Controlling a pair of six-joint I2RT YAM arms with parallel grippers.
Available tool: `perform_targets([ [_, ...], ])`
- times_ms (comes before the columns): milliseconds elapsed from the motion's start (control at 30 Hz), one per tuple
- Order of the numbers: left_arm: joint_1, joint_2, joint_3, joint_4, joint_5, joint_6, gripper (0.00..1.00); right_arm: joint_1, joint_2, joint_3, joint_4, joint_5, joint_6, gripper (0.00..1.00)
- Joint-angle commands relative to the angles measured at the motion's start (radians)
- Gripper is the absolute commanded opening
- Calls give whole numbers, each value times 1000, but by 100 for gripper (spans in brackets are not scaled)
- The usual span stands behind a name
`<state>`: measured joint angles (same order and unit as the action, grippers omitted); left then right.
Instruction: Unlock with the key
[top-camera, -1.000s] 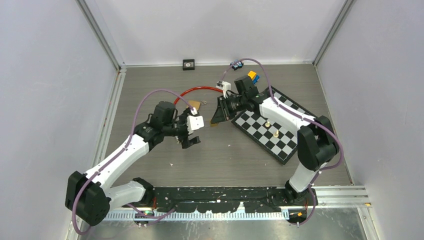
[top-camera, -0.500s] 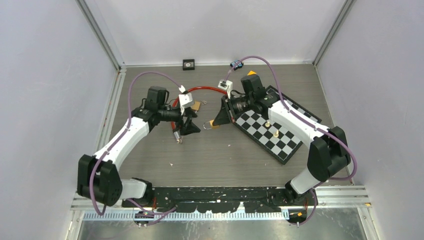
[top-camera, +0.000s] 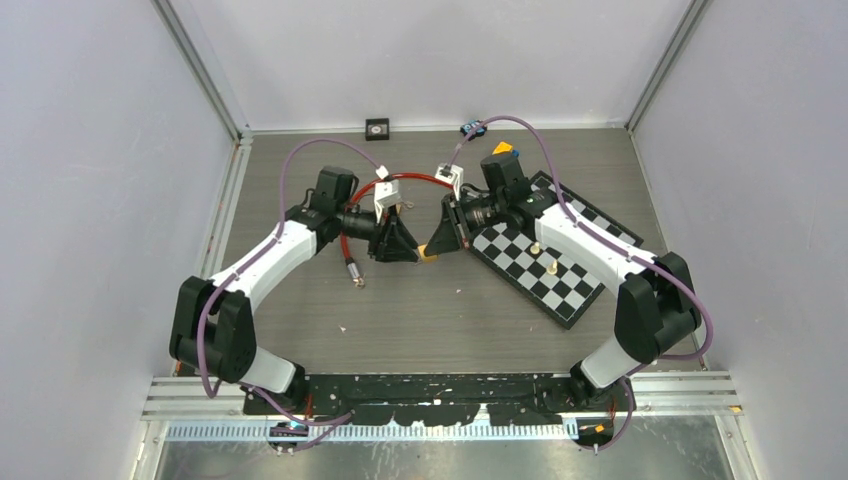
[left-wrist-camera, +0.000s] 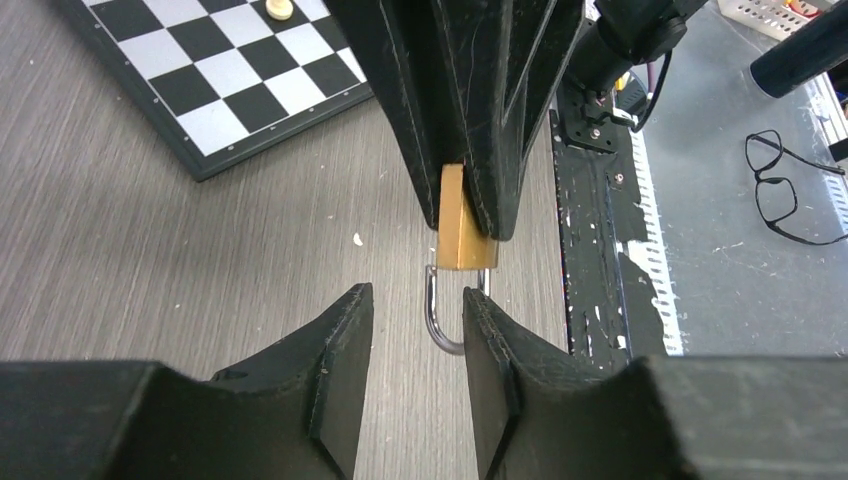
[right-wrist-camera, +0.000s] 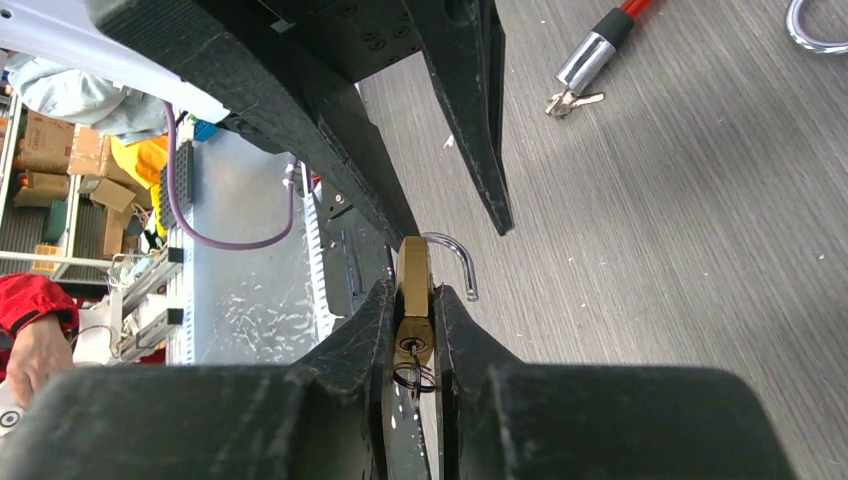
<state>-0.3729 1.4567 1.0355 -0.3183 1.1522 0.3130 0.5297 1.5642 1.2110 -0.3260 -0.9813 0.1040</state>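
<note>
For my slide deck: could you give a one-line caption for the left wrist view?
Right gripper holds a brass padlock, its shackle between the open jaws of the left gripper.

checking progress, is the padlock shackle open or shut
Looks open: in the right wrist view the shackle tip hangs clear of the padlock body.

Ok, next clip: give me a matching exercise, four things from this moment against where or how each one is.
Things:
1. padlock
2. chessboard
3. keys
4. left gripper

States:
A. lying by the end of the red cable
B. jaws apart, tips at the shackle
C. clamped in the right gripper
D. flat at the right, two pieces on it

Pairs: 1-C, 2-D, 3-A, 4-B
</note>
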Motion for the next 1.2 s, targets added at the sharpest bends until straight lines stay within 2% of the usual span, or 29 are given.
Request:
perform_targets([
  [0, -20, -14, 17, 26, 65, -7, 42, -2, -19, 10, 74, -14, 16, 1],
  [233, -13, -11, 13, 0, 56, 25, 51, -17, -27, -5, 105, -51, 34, 1],
  [433, 2, -54, 5, -189, 49, 305, 68, -34, -35, 3, 30, -65, -55, 1],
  [500, 1, -62, -11, -210, 58, 343, 71, -34, -36, 5, 24, -64, -61, 1],
  [633, -16, -40, -9, -186, 86, 323, 74, -34, -30, 2, 45, -50, -43, 1],
  [767, -54, -12, -29, -38, 35, 202, 73, -34, -22, -5, 91, -49, 9, 1],
  [833, -62, 3, -30, 6, 25, 174, 69, -34, -20, -6, 101, -48, 20, 1],
  [1100, -64, 55, -14, 28, 48, 65, 28, -35, -32, -13, 105, 20, 8, 0],
  [1167, -63, 71, -4, 0, 71, 43, 22, -34, -40, -22, 105, 56, -8, 1],
])
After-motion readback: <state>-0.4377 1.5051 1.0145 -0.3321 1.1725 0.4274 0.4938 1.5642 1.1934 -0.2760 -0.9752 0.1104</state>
